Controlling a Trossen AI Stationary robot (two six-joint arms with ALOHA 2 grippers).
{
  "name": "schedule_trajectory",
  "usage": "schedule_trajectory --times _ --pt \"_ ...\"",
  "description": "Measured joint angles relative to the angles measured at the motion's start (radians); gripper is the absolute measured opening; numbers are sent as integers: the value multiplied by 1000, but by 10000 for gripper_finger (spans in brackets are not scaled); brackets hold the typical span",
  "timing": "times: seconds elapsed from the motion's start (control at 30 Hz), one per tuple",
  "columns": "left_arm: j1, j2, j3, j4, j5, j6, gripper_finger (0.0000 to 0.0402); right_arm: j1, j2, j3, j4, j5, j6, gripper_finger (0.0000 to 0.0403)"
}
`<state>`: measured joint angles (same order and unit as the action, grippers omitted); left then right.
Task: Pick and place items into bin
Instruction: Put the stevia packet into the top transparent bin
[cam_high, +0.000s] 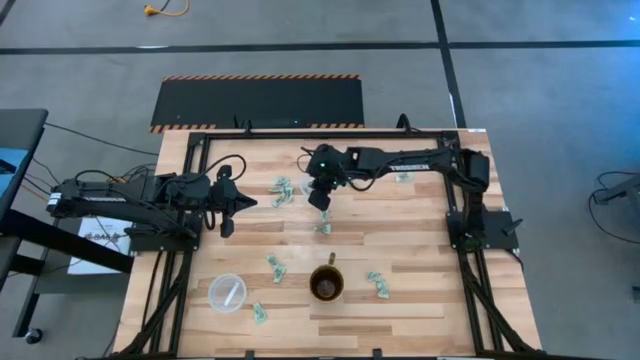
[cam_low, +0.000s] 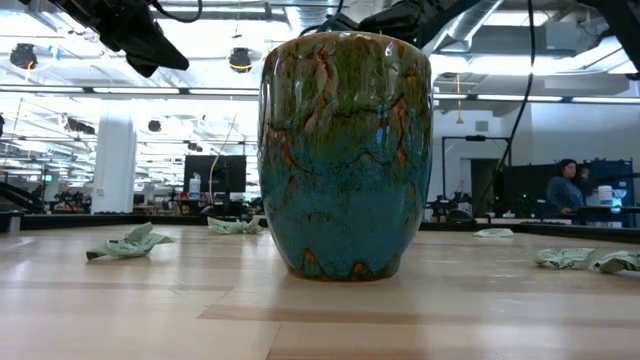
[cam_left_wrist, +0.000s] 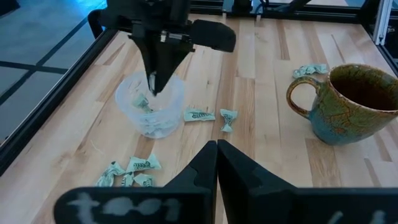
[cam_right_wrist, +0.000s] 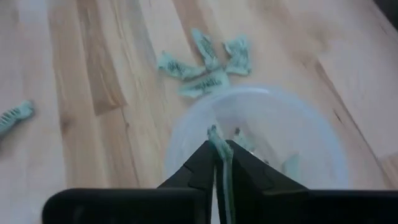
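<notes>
Several small pale green-and-white crumpled items lie about the wooden table: a cluster (cam_right_wrist: 208, 65) (cam_left_wrist: 130, 171) beside the clear plastic bin (cam_right_wrist: 249, 92) (cam_left_wrist: 127, 99), two items (cam_left_wrist: 211, 116) near it, others (cam_high: 273, 266) (cam_high: 378, 284) around the mug. A few items (cam_left_wrist: 144, 104) lie inside the bin. My right gripper (cam_right_wrist: 221, 149) (cam_left_wrist: 153, 87) (cam_high: 321, 203) hangs over the bin's opening, pointing down, shut on one item. My left gripper (cam_left_wrist: 216, 149) (cam_high: 232, 205) waits shut over the table's left part, touching nothing. My right gripper pinches one crumpled item (cam_right_wrist: 215, 134) between its two fingers, coming from above and pointing down. The item is lifted clear and sits over the bin's open mouth; a short end sticks out past the fingertips.
A brown, green-and-blue glazed mug (cam_high: 327, 285) (cam_low: 345, 150) (cam_left_wrist: 348, 102) stands near the table's near edge. A second clear round container (cam_high: 228, 292) sits at the near left. A dark metal frame (cam_high: 200, 140) borders the table. A person (cam_low: 565, 185) is far behind.
</notes>
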<state>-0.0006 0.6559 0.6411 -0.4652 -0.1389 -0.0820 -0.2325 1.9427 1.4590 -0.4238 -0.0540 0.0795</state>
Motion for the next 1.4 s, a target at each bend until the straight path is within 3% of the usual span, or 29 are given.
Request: schedule_trajectory --times 0.53,0.67,0.83,1.0,1.17,1.4 --pt "0 0 0 0 0 0 0 -26 5 0 -12 -1 -10 71" --pt "0 0 0 0 0 0 0 -18 -44 1 -73 0 -10 75" --pt "0 0 0 0 0 0 0 17 -147 0 -278 2 8 75" --pt "0 0 0 0 0 0 0 114 -267 -23 -448 43 111 74" --pt "0 0 0 0 0 0 0 274 -385 -134 -547 165 290 74" --pt "0 0 0 0 0 0 0 502 -490 -315 -460 187 608 74"
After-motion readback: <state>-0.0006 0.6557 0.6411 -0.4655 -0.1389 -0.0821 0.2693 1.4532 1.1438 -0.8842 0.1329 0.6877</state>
